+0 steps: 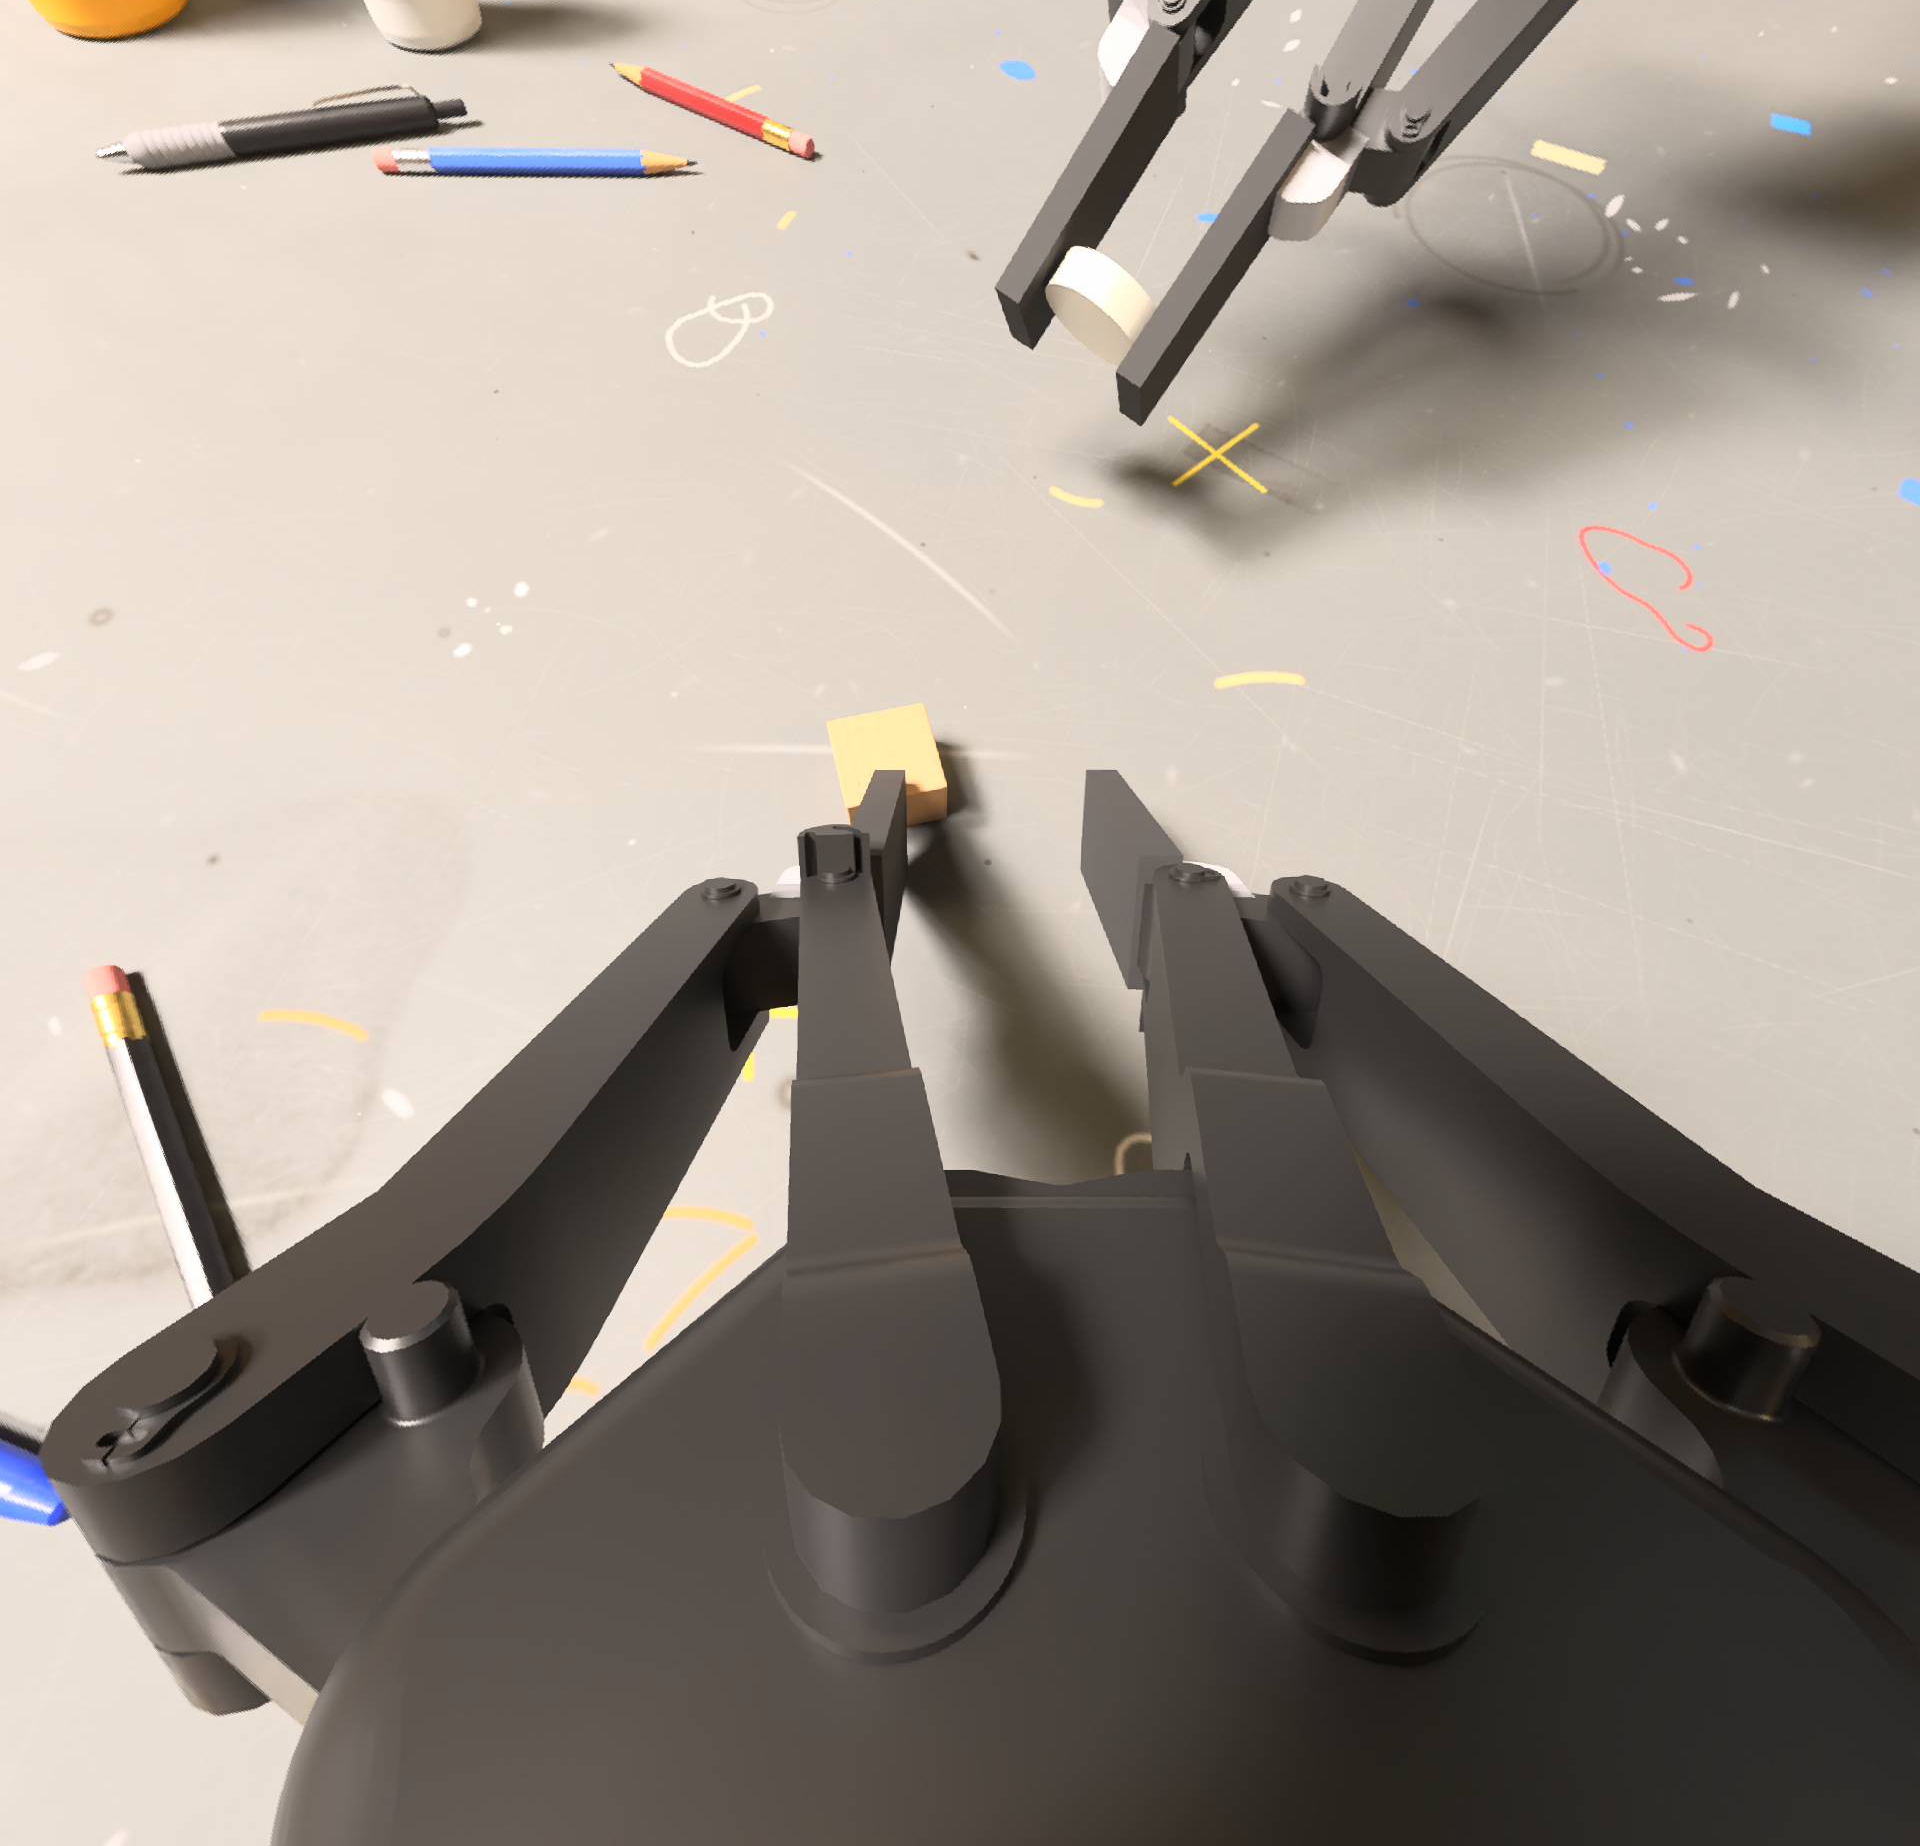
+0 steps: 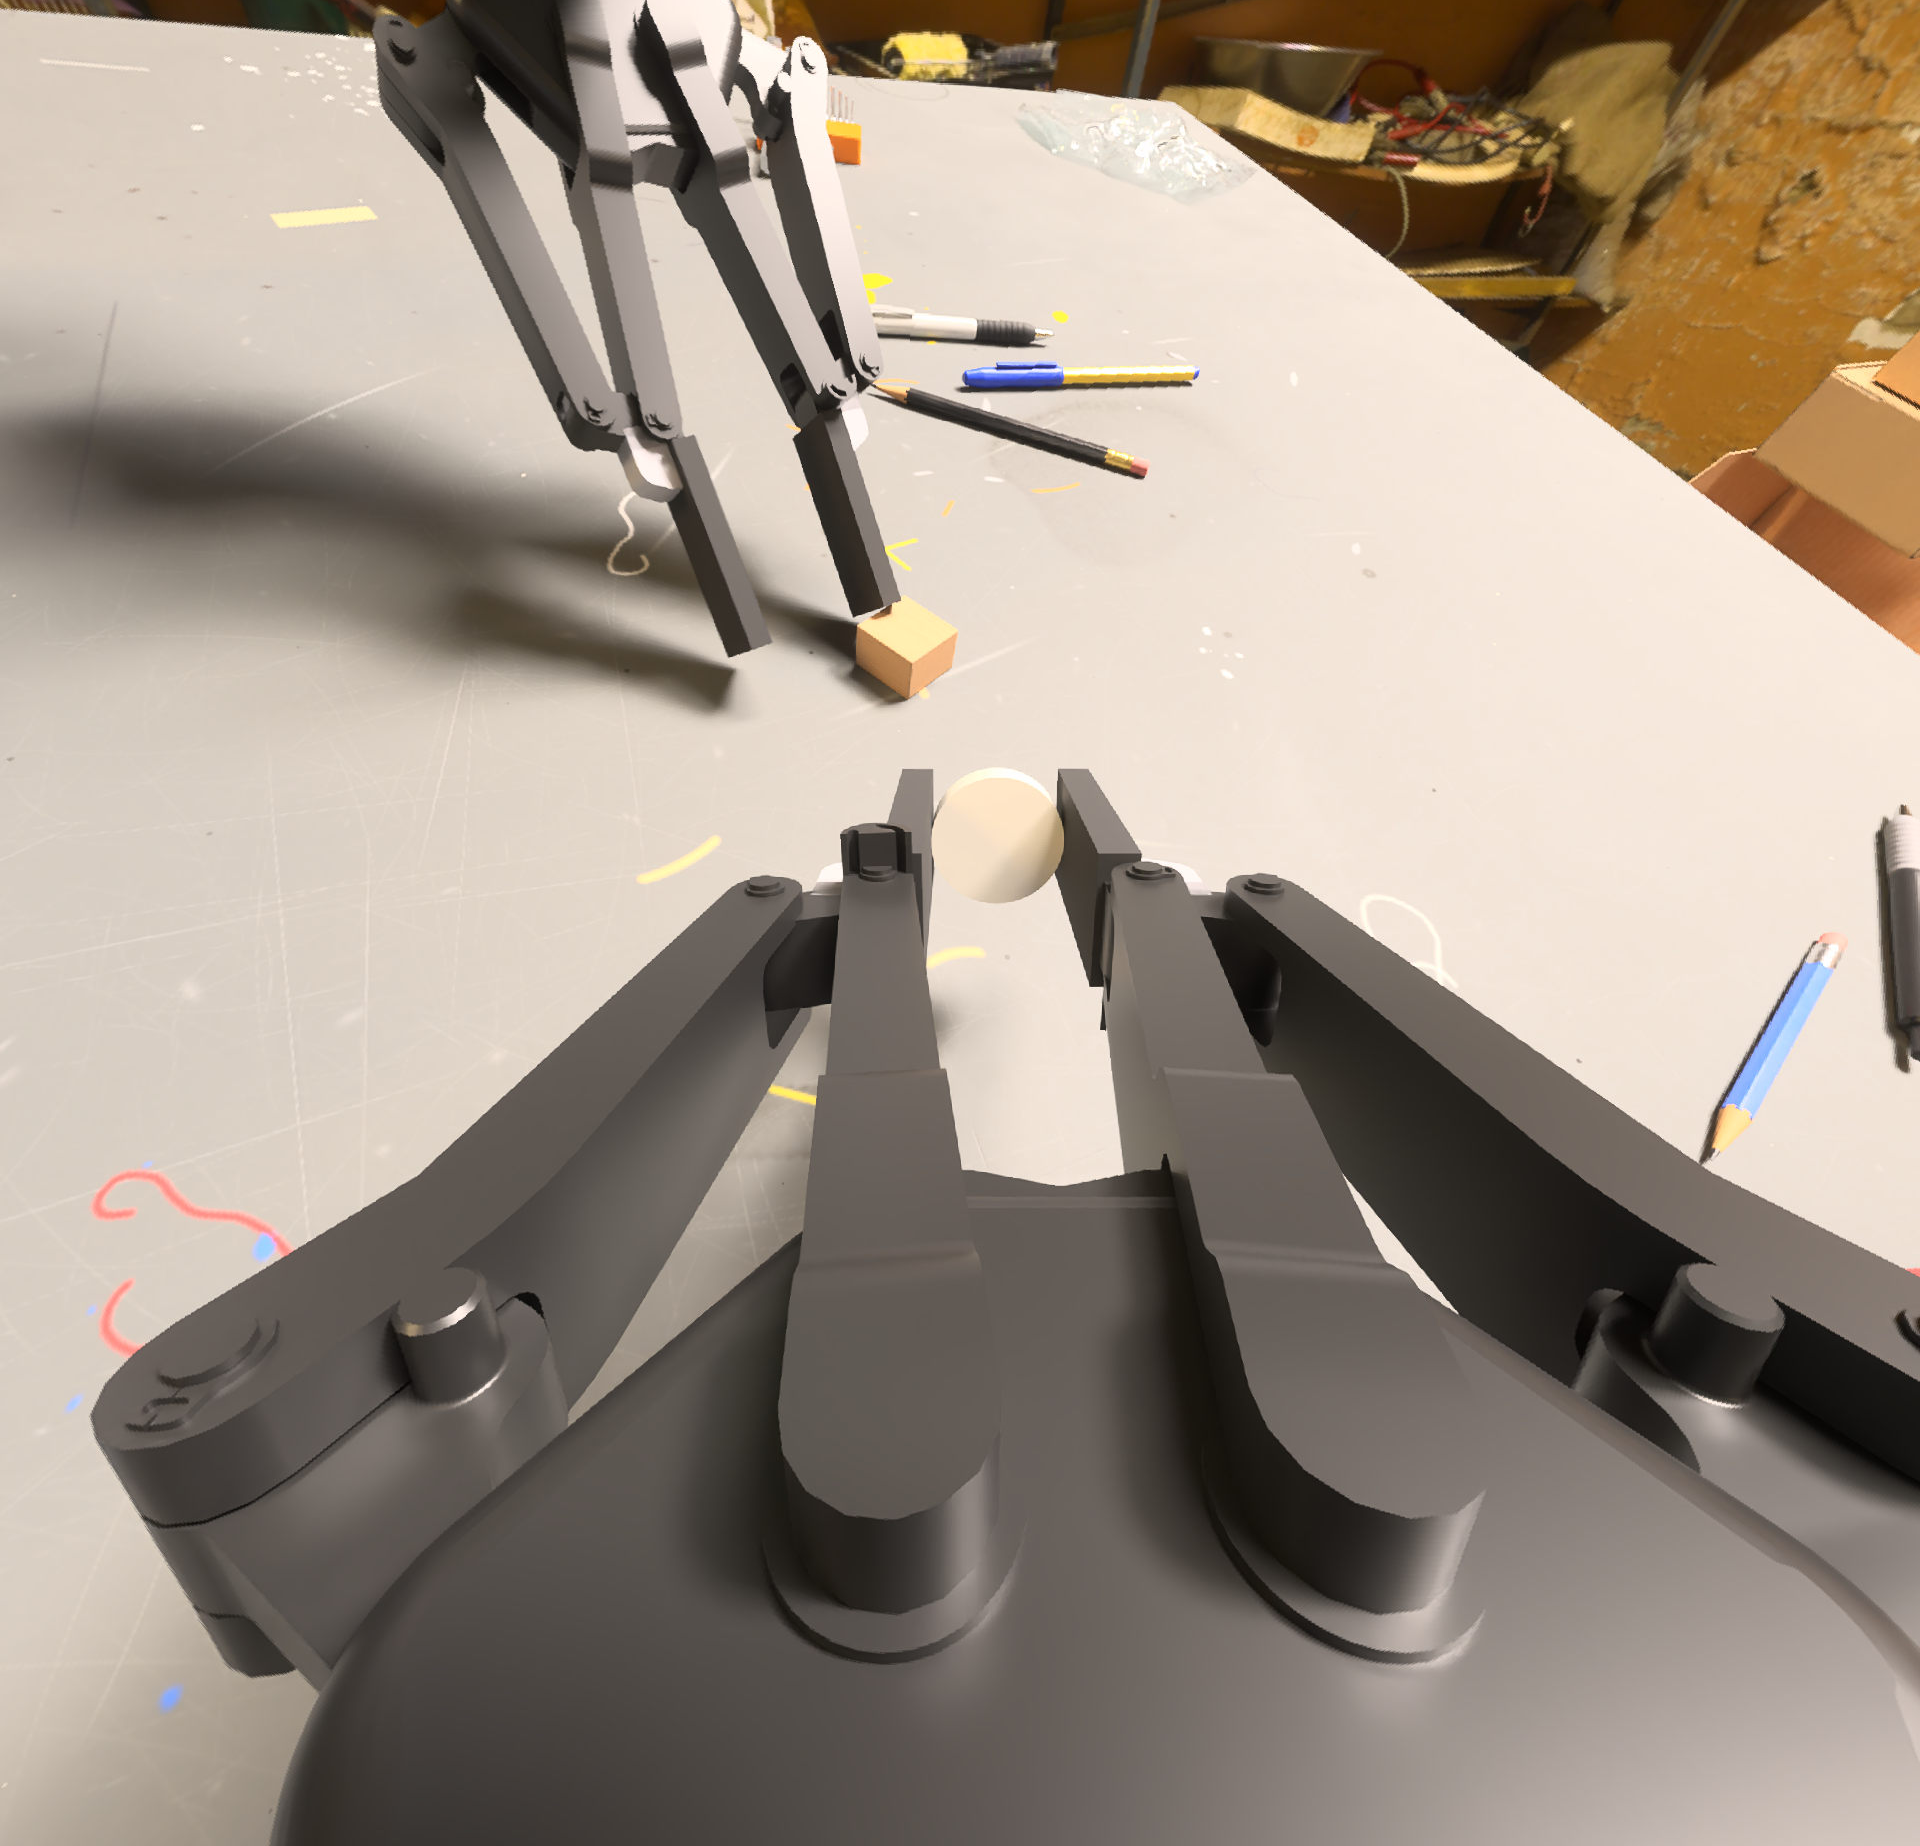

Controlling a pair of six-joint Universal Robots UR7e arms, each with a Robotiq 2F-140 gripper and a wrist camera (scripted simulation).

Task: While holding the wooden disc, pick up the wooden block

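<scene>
Left wrist view: your left gripper [image 1: 992, 809] is standing with its jaws apart and nothing between them. One fingertip [image 1: 883, 820] is overlapping the near edge of the wooden block [image 1: 888, 752], which is lying on the table [image 1: 520, 549] off to that finger's side rather than in the gap. Judged from this, the block pickup is not yet done: you are needing a sideways correction before closing. In the right wrist view the same fingertip is resting at or just above the block's [image 2: 906, 645] top corner; contact cannot be confirmed.

Farther out, your right gripper [image 2: 992, 820] is clamping the wooden disc [image 2: 997, 835] between both fingers, clear of the table. The holding half of the task is standing complete.

Beyond, pencils [image 1: 530, 162] and a pen [image 1: 281, 129] are lying well apart from the block.
</scene>
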